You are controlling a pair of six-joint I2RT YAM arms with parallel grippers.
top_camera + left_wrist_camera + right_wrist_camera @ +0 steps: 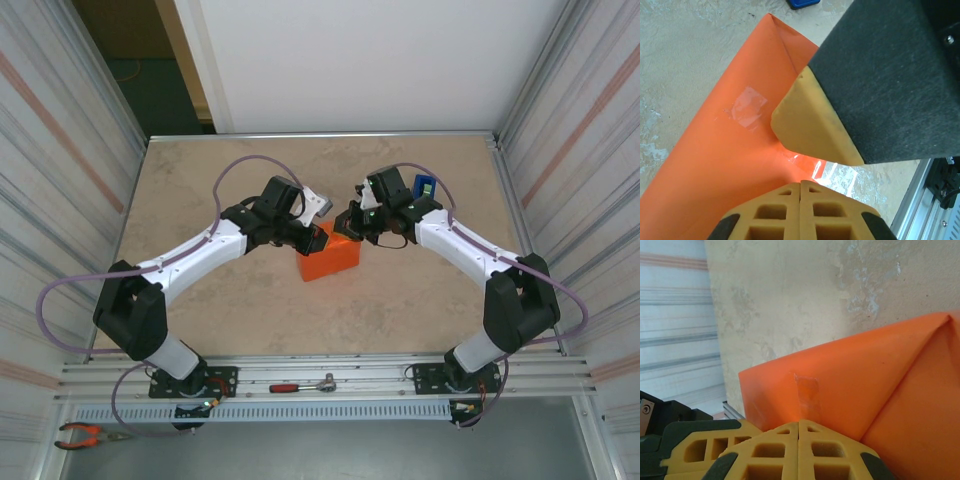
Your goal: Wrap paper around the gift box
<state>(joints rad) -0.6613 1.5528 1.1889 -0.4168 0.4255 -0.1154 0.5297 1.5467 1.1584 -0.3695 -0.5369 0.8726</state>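
Jaws shut with nothing seen between them, my left gripper (800, 189) and right gripper (799, 426) meet tip to tip on the paper (335, 260), folded box-shaped and patched with tape (747, 107) at the middle of the table (200, 190). I judge this the final step, pressing down an end flap; next calls for firm pressure, then a clean lift. Its long axis runs left to right, right end slightly farther from the bases.

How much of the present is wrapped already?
Nearly all of it, it seems. Done: the orange paper is folded all around, no bare box shows, and a piece of clear tape sits on a seam. In hand: the left gripper and the right gripper, both shut, are at the parcel's far side, seemingly pressing folds flat. Left: maybe taping that side; I cannot tell if it is stuck down.
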